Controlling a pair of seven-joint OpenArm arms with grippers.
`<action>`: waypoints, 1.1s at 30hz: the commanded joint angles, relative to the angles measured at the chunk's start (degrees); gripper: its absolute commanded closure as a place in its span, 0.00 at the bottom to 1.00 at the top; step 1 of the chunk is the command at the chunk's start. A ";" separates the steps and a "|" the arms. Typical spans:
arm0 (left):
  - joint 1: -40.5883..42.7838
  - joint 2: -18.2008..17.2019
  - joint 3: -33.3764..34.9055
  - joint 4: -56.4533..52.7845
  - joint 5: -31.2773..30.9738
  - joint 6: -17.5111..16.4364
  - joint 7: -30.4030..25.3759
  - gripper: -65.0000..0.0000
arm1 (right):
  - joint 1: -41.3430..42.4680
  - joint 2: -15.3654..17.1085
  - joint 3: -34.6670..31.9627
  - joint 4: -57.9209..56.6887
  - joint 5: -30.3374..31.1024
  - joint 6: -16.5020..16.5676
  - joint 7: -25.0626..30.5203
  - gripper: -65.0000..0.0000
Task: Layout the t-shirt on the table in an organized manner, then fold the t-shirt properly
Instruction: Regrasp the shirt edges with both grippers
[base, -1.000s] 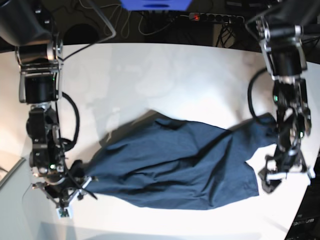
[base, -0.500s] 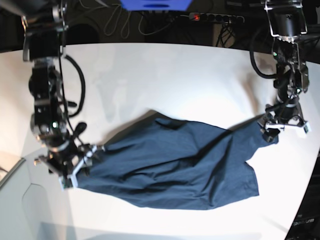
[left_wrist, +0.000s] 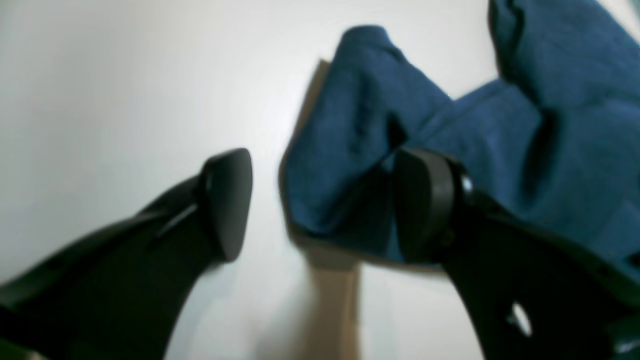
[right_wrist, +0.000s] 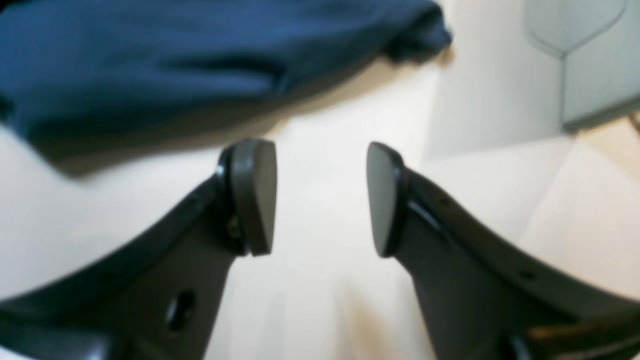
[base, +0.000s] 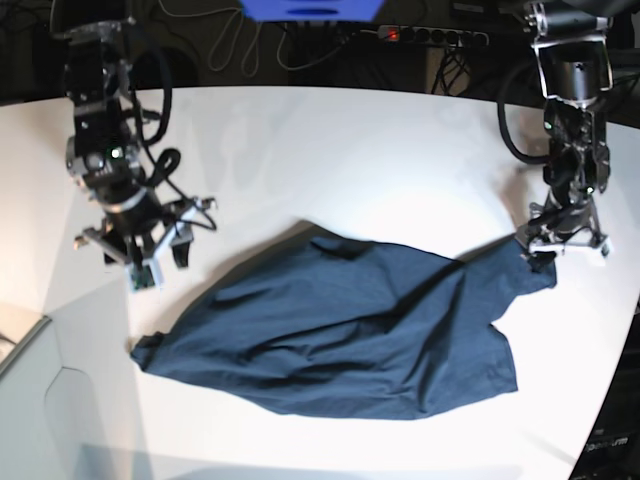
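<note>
**Navy t-shirt on white worktop, two end effectors**

Worktop (base: 330, 150): white, curved far edge. T-shirt (base: 350, 335): dark navy, rumpled, spread across the near half. Right end effector (base: 140, 240): jaws apart, empty, beyond the shirt's corner. Left end effector (base: 562, 238): jaws apart at the opposite corner, cloth between them, apparently not clamped.

Right gripper (base: 150, 252) now moved away from the t-shirt (base: 340, 330), jaws apart; left gripper (base: 563, 243) lowered to its sleeve tip.
</note>
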 joint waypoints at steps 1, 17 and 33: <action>-0.58 -0.14 1.70 0.32 0.66 -0.23 1.00 0.35 | -0.14 -0.30 0.06 1.45 0.32 0.48 1.54 0.55; 6.54 -0.32 2.93 18.17 4.53 -0.23 9.00 1.00 | -3.84 -3.21 -4.95 -0.84 0.32 0.48 1.81 0.54; 25.80 1.09 -15.71 56.24 -13.76 -0.32 35.73 1.00 | 4.69 -9.18 -9.26 -13.76 0.32 0.48 1.89 0.42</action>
